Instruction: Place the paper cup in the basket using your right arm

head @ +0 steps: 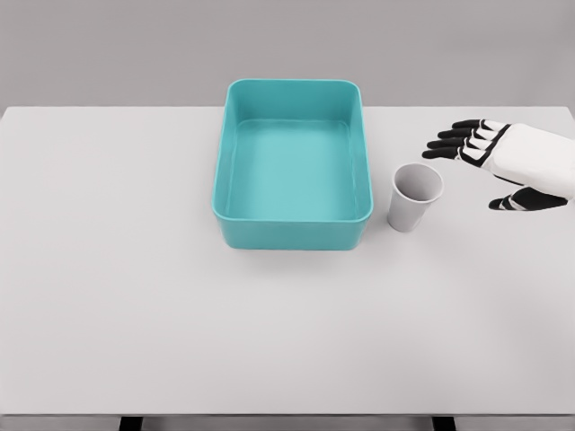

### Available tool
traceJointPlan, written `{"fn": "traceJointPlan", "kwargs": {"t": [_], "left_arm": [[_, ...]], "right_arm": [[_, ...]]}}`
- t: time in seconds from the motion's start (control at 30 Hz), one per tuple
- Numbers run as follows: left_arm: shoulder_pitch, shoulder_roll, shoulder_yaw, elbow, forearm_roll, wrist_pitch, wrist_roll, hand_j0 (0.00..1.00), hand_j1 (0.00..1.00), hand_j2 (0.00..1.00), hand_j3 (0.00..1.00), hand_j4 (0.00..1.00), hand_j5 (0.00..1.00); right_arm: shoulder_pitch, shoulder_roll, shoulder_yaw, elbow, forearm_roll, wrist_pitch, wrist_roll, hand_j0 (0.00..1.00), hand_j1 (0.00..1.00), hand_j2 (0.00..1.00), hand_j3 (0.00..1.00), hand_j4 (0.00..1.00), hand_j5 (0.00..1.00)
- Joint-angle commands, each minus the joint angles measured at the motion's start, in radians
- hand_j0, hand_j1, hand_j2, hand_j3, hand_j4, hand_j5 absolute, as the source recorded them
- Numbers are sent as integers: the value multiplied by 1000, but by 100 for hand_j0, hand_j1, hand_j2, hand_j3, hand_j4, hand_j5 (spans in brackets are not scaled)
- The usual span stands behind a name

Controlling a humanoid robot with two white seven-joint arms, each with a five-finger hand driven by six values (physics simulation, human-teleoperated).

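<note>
Head view shows the paper cup [415, 197] upright on the white table [180, 314], just beside the right wall of the teal basket [292, 229], which holds nothing. The right hand [503, 162] hovers to the cup's right, fingers spread, grasping nothing, not touching it. The cup looks light, so a sideways approach could knock it over or shove it against the basket wall before the fingers close. A squeeze too hard may crush it. How high the hand sits is hard to judge.
</note>
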Motion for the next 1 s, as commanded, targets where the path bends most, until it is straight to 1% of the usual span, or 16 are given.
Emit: {"fn": "traceJointPlan", "kwargs": {"t": [0.0, 0.07, 0.13, 0.23, 0.3, 0.33, 0.4, 0.43, 0.47, 0.5, 0.63, 0.67, 0.73, 0.8, 0.87, 0.97], "left_arm": [[0, 0, 0, -1, -1, 0, 0, 100, 100, 100, 100, 100, 100], [0, 0, 0, 1, -1, 0, 0, 100, 100, 100, 100, 100, 100], [0, 0, 0, 1, -1, 0, 0, 100, 100, 100, 100, 100, 100], [0, 0, 0, -1, -1, 0, 0, 100, 100, 100, 100, 100, 100], [0, 0, 0, 1, -1, 0, 0, 100, 100, 100, 100, 100, 100], [0, 0, 0, 1, -1, 0, 0, 100, 100, 100, 100, 100, 100], [0, 0, 0, 1, -1, 0, 0, 100, 100, 100, 100, 100, 100], [0, 0, 0, -1, -1, 0, 0, 100, 100, 100, 100, 100, 100], [0, 0, 0, -1, -1, 0, 0, 100, 100, 100, 100, 100, 100], [0, 0, 0, -1, -1, 0, 0, 100, 100, 100, 100, 100, 100], [0, 0, 0, 1, -1, 0, 0, 100, 100, 100, 100, 100, 100], [0, 0, 0, -1, -1, 0, 0, 100, 100, 100, 100, 100, 100], [0, 0, 0, -1, -1, 0, 0, 100, 100, 100, 100, 100, 100], [0, 0, 0, -1, -1, 0, 0, 100, 100, 100, 100, 100, 100], [0, 0, 0, -1, -1, 0, 0, 100, 100, 100, 100, 100, 100], [0, 0, 0, 1, 1, 0, 0, 100, 100, 100, 100, 100, 100]], "right_arm": [[0, 1, -2, 2, -3, 2, 9, 100, 100, 100, 100, 100, 100], [2, 4, -24, 2, -7, 2, 9, 100, 100, 100, 100, 100, 100], [34, 91, -87, 17, 12, 2, 12, 100, 100, 100, 100, 100, 100], [48, 111, -121, 47, -8, 2, 15, 100, 100, 100, 100, 100, 100], [63, 113, -122, 46, -89, 2, 15, 100, 100, 100, 100, 100, 100], [67, 111, -121, 50, -186, 2, 16, 100, 100, 100, 100, 100, 100], [84, 113, -121, 54, -258, 64, 42, 100, 100, 100, 100, 100, 100], [87, 137, -125, 54, -332, 148, 106, 100, 100, 100, 100, 100, 100], [87, 174, -130, 69, -387, 211, 106, 100, 100, 100, 100, 100, 100], [89, 188, -148, 77, -410, 270, 106, 100, 100, 100, 100, 100, 100], [109, 213, -163, 88, -496, 409, 106, 100, 100, 100, 100, 100, 100], [110, 228, -168, 108, -520, 443, 106, 100, 100, 100, 100, 100, 100], [110, 289, -179, 151, -530, 491, 106, 100, 100, 100, 100, 100, 100], [113, 335, -190, 160, -530, 549, 106, 100, 100, 100, 100, 100, 100], [140, 358, -200, 195, -530, 552, 106, 100, 100, 100, 100, 100, 100], [167, 410, -206, 206, -534, 547, 106, 100, 100, 100, 100, 100, 100]]}}
